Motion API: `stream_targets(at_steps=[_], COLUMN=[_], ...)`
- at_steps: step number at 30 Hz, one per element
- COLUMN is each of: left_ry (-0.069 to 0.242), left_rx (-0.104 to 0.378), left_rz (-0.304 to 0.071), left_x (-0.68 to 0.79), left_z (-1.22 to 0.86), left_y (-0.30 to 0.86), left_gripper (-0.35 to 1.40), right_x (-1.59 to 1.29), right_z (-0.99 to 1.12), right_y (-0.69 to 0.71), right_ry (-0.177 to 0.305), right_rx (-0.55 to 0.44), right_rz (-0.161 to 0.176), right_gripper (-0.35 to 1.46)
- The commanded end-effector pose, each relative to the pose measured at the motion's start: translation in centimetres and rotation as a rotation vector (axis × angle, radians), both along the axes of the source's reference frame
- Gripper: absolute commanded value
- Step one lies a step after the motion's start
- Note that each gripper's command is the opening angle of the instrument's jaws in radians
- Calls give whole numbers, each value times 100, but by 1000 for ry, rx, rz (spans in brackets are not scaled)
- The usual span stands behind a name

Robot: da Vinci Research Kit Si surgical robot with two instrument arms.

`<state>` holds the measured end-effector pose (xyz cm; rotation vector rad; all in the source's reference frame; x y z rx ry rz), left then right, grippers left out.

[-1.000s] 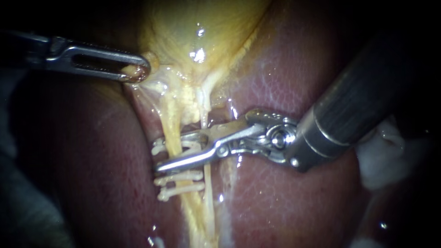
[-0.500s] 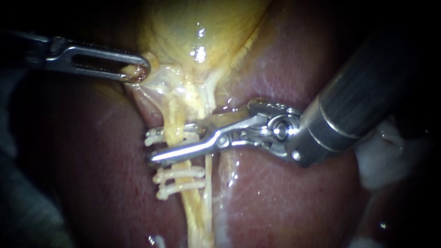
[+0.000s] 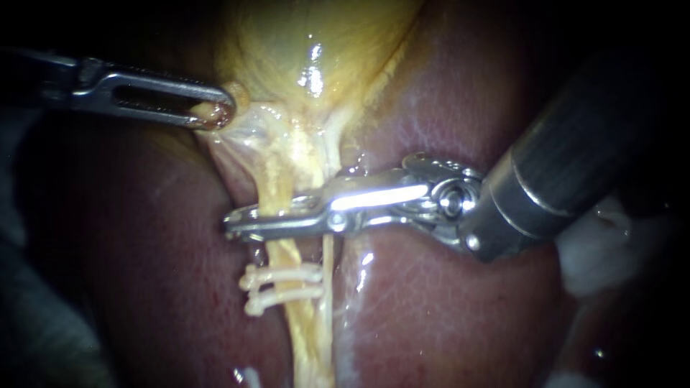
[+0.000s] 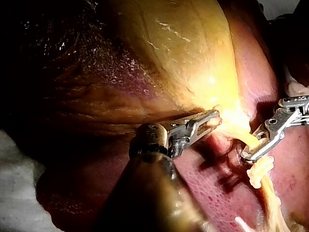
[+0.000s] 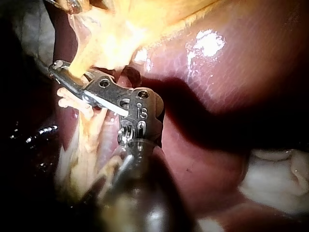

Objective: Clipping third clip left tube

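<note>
The yellow left tube [image 3: 277,183] runs down from the gallbladder [image 3: 316,43] across the liver [image 3: 445,309]. My right instrument [image 3: 241,221] crosses it from the right, and its jaws are shut on the tube just above two white clips [image 3: 284,284]. A thinner pale tube [image 3: 328,266] runs alongside on the right. My left instrument [image 3: 212,111] is shut on a fold of gallbladder tissue at the upper left and holds it taut. The left wrist view shows the left instrument [image 4: 210,118] on that fold and the right instrument [image 4: 251,153] beyond. The right wrist view shows the right instrument [image 5: 60,67] closed across the tube.
White gauze [image 3: 596,251] lies at the right edge, behind the thick shaft of my right instrument [image 3: 560,172]. Wet, glistening liver surrounds the tubes. The far left of the endoscope view is dark.
The right instrument's jaws have gone from open around the left tube to shut on it, shifting slightly up the tube. The white clip between them no longer shows. The left instrument has held still.
</note>
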<state>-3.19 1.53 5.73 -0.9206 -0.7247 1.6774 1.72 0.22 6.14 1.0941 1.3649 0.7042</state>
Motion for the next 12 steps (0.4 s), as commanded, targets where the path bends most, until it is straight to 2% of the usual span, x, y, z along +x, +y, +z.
stream_targets(at_steps=[1,12], left_ry=[0,0], left_rx=[0,0], left_rz=[0,0], left_x=[0,0], left_z=[0,1], left_y=[0,1], left_gripper=[-35,-35], right_x=[1,1], right_z=[1,4], right_y=[-1,-1], right_ry=[-1,-8], right_rx=[-1,2], right_rz=[-3,-5], right_gripper=[-35,-35])
